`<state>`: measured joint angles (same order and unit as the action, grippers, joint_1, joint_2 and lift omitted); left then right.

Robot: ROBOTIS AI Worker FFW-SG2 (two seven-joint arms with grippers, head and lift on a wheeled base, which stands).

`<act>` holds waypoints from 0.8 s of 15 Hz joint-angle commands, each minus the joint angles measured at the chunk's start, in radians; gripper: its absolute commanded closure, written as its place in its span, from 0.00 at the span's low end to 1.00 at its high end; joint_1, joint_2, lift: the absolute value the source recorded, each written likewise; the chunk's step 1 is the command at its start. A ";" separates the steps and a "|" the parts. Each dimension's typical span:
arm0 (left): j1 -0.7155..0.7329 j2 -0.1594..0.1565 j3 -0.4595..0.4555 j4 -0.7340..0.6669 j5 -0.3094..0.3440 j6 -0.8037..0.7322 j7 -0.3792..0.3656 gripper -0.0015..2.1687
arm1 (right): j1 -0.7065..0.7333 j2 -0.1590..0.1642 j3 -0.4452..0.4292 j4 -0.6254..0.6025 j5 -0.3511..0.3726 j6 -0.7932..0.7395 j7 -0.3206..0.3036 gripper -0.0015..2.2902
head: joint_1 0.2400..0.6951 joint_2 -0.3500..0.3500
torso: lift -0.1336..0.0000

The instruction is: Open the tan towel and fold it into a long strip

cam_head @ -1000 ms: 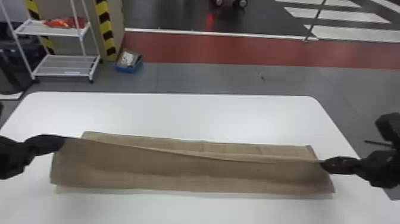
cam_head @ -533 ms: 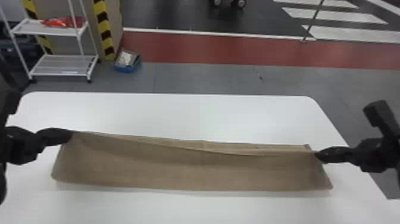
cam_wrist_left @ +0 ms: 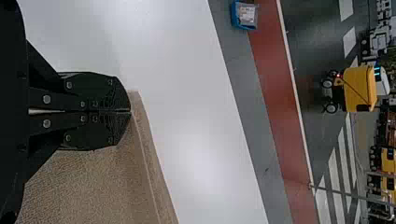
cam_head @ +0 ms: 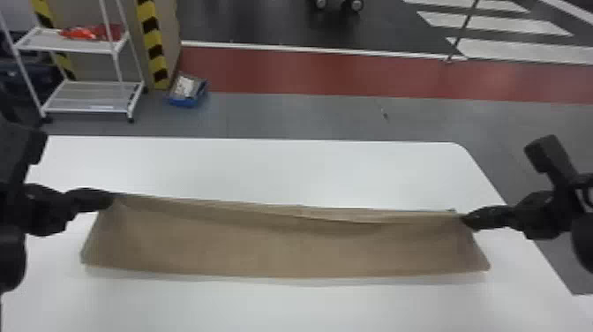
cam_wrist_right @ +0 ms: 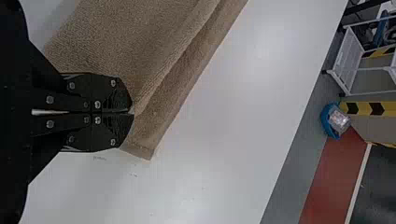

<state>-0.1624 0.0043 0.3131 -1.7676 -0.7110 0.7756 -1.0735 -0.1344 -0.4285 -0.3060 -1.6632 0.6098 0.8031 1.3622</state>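
In the head view my left gripper (cam_head: 110, 201) is at the far left corner of the tan towel (cam_head: 282, 247), and my right gripper (cam_head: 465, 219) is at its far right corner. The towel spans the table as a wide band, its upper edge held between the two grippers and sagging slightly in the middle. A narrow strip of cloth shows just beyond that edge. In the left wrist view the left gripper (cam_wrist_left: 130, 111) is shut on the towel (cam_wrist_left: 93, 186). The right gripper (cam_wrist_right: 132, 113) pinches the towel (cam_wrist_right: 126, 42) in the right wrist view, its fingers together.
The white table (cam_head: 264, 167) extends behind and in front of the towel. Past its far edge, on the floor, stand a white wire shelf (cam_head: 84, 44) and a blue bin (cam_head: 187, 90).
Both grippers have moved away from the robot, toward the table's far side, carrying the towel's held edge along. Less of the cloth behind that edge shows now.
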 commanded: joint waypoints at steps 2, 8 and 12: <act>-0.011 0.002 0.000 0.013 0.005 0.000 0.015 0.80 | -0.022 -0.001 0.004 0.030 0.005 -0.003 0.005 0.88 | 1.00 0.31 | 0.10; 0.000 -0.006 -0.020 0.010 0.018 0.000 0.110 0.19 | -0.044 0.020 0.010 0.026 0.004 0.058 0.005 0.21 | 1.00 0.32 | 0.10; 0.041 -0.007 -0.029 -0.013 0.064 -0.003 0.191 0.00 | -0.039 0.043 0.012 0.022 0.008 0.077 -0.098 0.02 | 1.00 0.34 | 0.10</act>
<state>-0.1337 0.0001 0.2862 -1.7706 -0.6689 0.7752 -0.8947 -0.1764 -0.3910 -0.2917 -1.6386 0.6178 0.8751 1.2934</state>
